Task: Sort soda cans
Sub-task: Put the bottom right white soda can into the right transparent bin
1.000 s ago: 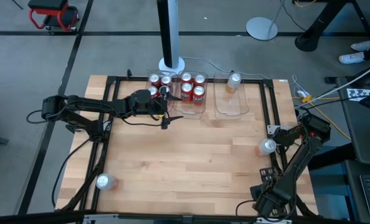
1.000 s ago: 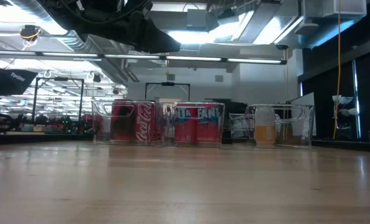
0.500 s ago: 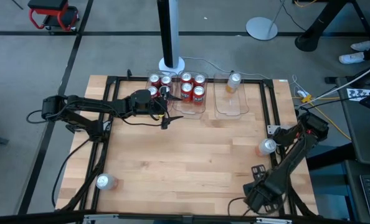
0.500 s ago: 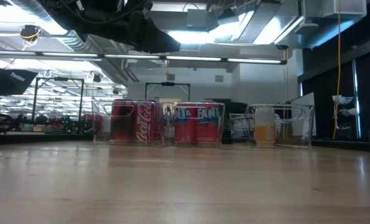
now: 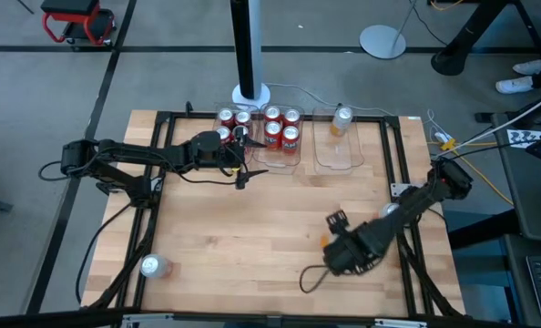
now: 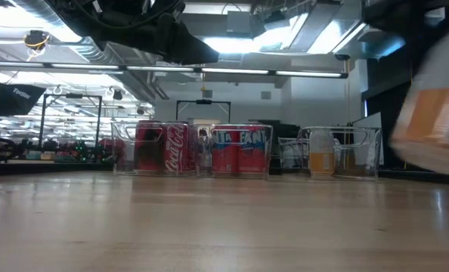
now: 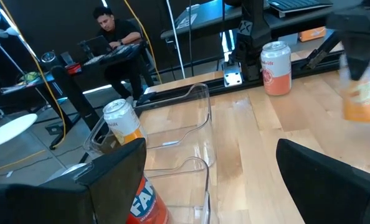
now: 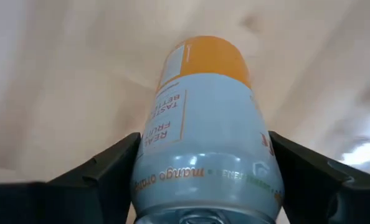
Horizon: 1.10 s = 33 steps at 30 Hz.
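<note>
Red soda cans stand upright in the clear left bin (image 5: pixel 229 123) and middle bin (image 5: pixel 281 128). One pale can with orange (image 5: pixel 341 118) stands in the right bin (image 5: pixel 337 141). Another pale can (image 7: pixel 275 67) stands on the table by the right edge, and one stands near the near-left corner (image 5: pixel 150 266). My right gripper (image 5: pixel 331 240) is over the table's middle right, shut on a pale mango-orange can (image 8: pixel 203 118). My left gripper (image 5: pixel 241 164) hangs open just before the left and middle bins, touching nothing. My right gripper pinches the pale can between its two fingers (image 8: pixel 104 174), one on each side of the body near the silver top end (image 8: pixel 197 186). The can runs along the fingers, its orange bottom (image 8: pixel 207 56) pointing away from the wrist. It is lifted clear of the table (image 6: pixel 428 113).
The three clear bins stand in a row at the far edge, inside a black frame (image 5: pixel 166 164) that lies along the table's sides. Open wood (image 5: pixel 252 228) lies between the bins and the near edge. A person sits in the room beyond (image 7: pixel 116 31).
My right arm has swung from the near right corner toward the table's middle, leftward and toward the far edge, carrying the pale can with it; the can now shows blurred in the low view. My left arm has kept still.
</note>
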Tool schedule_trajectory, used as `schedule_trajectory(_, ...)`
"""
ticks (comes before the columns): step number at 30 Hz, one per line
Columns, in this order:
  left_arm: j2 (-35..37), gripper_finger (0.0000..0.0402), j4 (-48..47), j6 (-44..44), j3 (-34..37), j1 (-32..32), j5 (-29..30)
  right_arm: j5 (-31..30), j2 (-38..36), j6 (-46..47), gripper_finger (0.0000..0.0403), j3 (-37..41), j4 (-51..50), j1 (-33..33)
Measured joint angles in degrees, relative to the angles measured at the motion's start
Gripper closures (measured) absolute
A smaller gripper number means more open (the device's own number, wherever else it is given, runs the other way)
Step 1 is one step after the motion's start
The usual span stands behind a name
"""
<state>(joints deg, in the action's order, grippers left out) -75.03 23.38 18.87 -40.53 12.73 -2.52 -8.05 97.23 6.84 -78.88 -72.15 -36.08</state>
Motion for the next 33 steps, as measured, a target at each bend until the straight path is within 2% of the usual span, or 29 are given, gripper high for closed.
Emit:
schedule_trajectory(6, -0.02, 0.0054, -0.04, -0.02, 0.0, 0.0, 0.0, -9.29, 0.02, -11.3, 0.0107, -3.27, -6.66, 6.68)
schedule_trajectory(13, 0.0, 0.0054, -0.09, -0.37, 0.0, 0.0, 0.0, -18.59, 0.02, -19.66, 0.0103, -10.04, -17.15, 13.69)
schedule_trajectory(19, 0.0, 0.0054, -0.31, -0.65, 0.0, 0.0, 0.0, -26.1, -0.26, -28.4, 0.0105, -14.55, -17.68, 20.62)
schedule_trajectory(33, 0.0, 0.0054, -0.57, -0.87, 0.0, 0.0, 0.0, -29.01, -0.33, -41.61, 0.01, -14.87, -17.87, 42.33)
